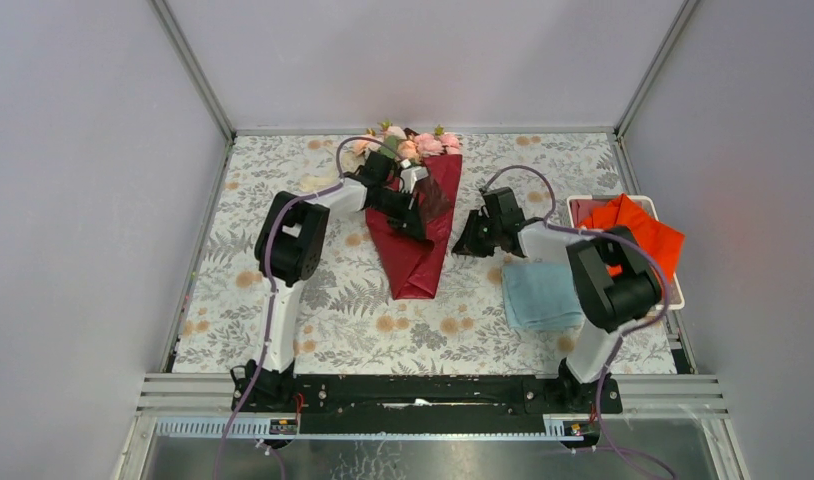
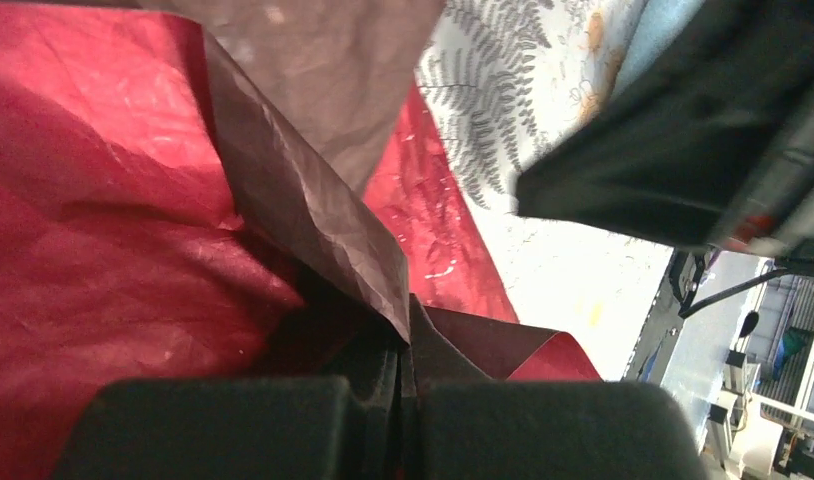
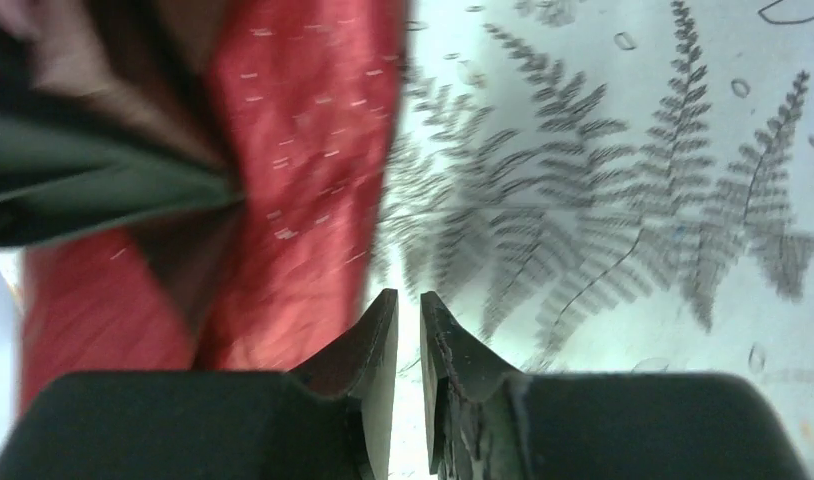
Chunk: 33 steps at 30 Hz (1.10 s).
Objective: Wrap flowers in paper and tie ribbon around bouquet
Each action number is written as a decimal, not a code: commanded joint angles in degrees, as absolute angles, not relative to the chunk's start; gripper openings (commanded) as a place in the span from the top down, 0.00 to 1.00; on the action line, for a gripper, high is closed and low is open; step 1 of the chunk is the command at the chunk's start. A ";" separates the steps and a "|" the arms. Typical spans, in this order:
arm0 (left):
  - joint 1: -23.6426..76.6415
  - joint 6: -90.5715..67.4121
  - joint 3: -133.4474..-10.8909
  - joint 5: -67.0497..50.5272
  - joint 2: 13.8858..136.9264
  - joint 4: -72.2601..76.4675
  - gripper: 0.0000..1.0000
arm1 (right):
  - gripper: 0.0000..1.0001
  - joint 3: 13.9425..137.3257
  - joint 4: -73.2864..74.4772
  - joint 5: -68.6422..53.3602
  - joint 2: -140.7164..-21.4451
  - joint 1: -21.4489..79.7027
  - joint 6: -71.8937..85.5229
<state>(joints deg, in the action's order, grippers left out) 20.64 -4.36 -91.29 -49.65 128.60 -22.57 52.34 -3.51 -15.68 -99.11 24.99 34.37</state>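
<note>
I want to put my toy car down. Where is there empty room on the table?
Bare tablecloth lies front left, between the left arm and the bouquet, and along the near edge up to the blue cloth. It is crowded in the middle around the bouquet and at right by the tray.

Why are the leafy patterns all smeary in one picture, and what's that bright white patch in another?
Right wrist view: the ferns on the tablecloth are smeared by blur, the paper too. Left wrist view: the tablecloth past the paper is washed out white by glare. Top view: sharp and evenly lit.
</note>
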 commanded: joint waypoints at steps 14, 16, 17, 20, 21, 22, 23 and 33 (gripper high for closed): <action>27.07 -6.60 -101.49 -47.28 131.35 -17.99 1.00 | 0.87 54.76 -15.76 -29.48 -111.30 23.47 37.51; 27.07 -5.98 -101.49 -46.53 132.50 -17.79 1.00 | 0.87 53.98 -11.85 -26.24 -107.77 23.42 35.35; 27.07 -5.91 -101.63 -46.64 133.02 -17.76 1.00 | 0.86 53.70 -9.40 -24.88 -106.02 23.46 34.06; 27.07 -5.75 -101.94 -46.59 133.92 -17.80 1.00 | 0.83 53.10 -1.83 -20.14 -100.39 23.42 29.59; 27.07 -5.61 -101.95 -46.51 133.96 -17.75 1.00 | 0.81 53.09 1.21 -18.37 -99.41 23.46 28.31; 27.07 -5.38 -101.95 -46.50 134.07 -17.73 1.00 | 0.79 53.09 3.80 -16.90 -97.75 23.47 27.12; 27.07 -5.36 -102.02 -46.49 134.10 -17.71 1.00 | 0.77 53.09 5.50 -15.42 -96.60 23.47 26.23; 27.07 -5.87 -102.83 -46.84 134.65 -17.55 1.00 | 0.30 53.36 -3.41 -22.24 -93.77 23.47 23.75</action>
<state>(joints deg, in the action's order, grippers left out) 26.65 -5.96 -101.06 -46.94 134.69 -20.08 52.82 2.02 -17.67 -94.02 23.05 25.58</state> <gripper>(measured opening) 0.006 0.618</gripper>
